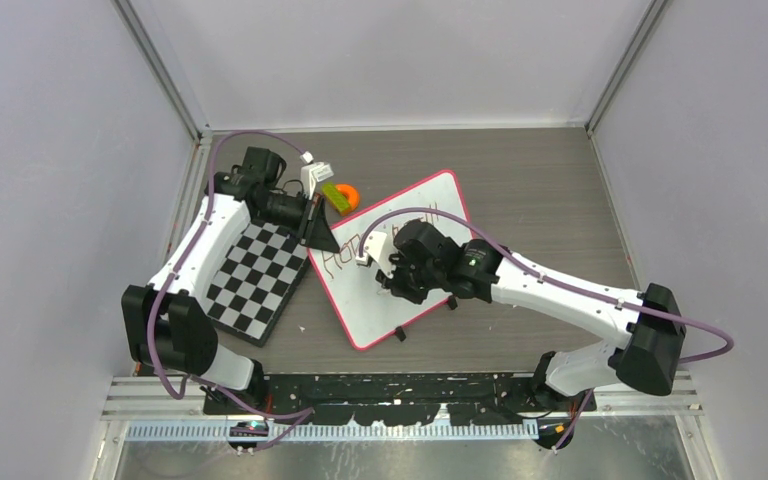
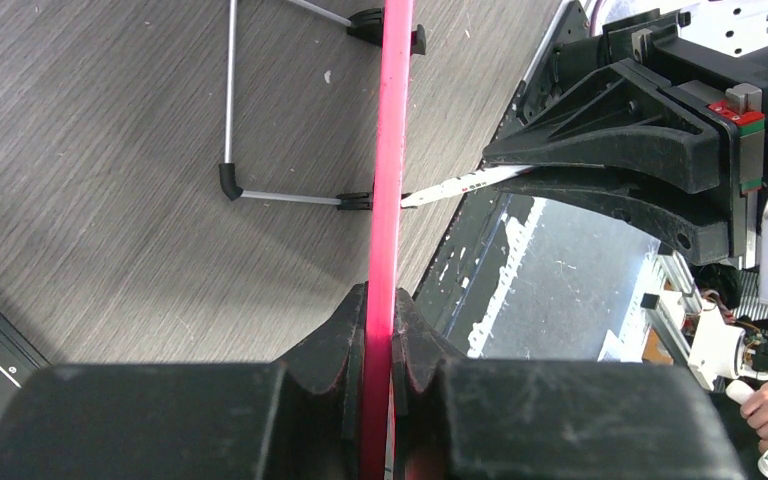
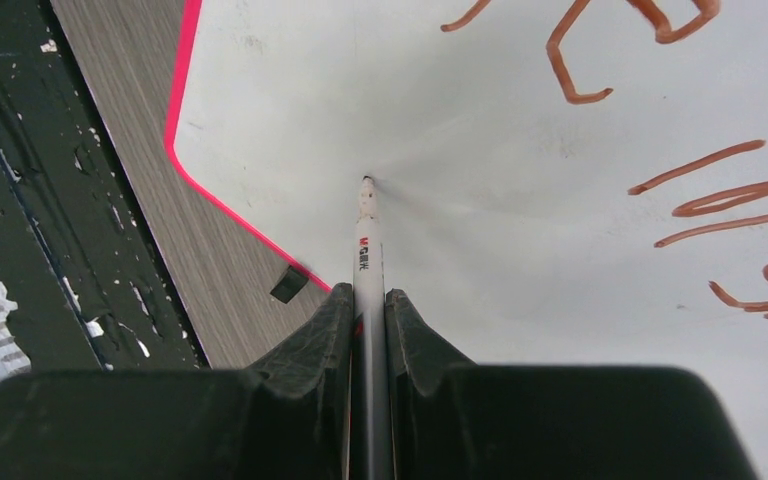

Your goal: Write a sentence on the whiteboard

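The right gripper (image 3: pixel 368 300) is clamped on a marker (image 3: pixel 368 235) that points straight ahead, its tip touching bare whiteboard (image 3: pixel 480 230). The sentence (image 3: pixel 720 185) so far lies off to the tip's right. The left gripper (image 2: pixel 380 320) pinches the whiteboard's edge, steadying it.
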Motion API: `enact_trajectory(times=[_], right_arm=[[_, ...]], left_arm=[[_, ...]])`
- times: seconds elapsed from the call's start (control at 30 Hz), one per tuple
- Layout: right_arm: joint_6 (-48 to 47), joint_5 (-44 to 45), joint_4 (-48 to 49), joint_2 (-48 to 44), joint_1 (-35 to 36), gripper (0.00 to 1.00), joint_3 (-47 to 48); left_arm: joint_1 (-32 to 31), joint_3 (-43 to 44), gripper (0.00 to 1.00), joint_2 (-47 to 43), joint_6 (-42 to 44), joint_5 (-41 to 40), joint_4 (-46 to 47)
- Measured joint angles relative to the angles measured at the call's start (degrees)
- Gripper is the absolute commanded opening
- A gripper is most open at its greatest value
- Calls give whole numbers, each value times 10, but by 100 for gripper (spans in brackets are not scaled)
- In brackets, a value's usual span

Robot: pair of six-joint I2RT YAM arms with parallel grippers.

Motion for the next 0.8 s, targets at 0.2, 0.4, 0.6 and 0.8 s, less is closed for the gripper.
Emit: enact_trajectory(times=[0.2, 0.4, 0.6, 0.8], right_arm=[[0, -2, 2, 8, 6, 0, 4], [-5, -2, 3, 11, 12, 0, 3], [-9, 1, 2, 6, 14, 0, -15], [-16, 15, -2, -6, 14, 0, -34]], left_arm=[[0, 0, 0, 0, 3, -1, 0], [0, 0, 0, 0, 4, 0, 0], [0, 0, 0, 0, 7, -1, 0], [0, 0, 0, 0, 9, 0, -1]])
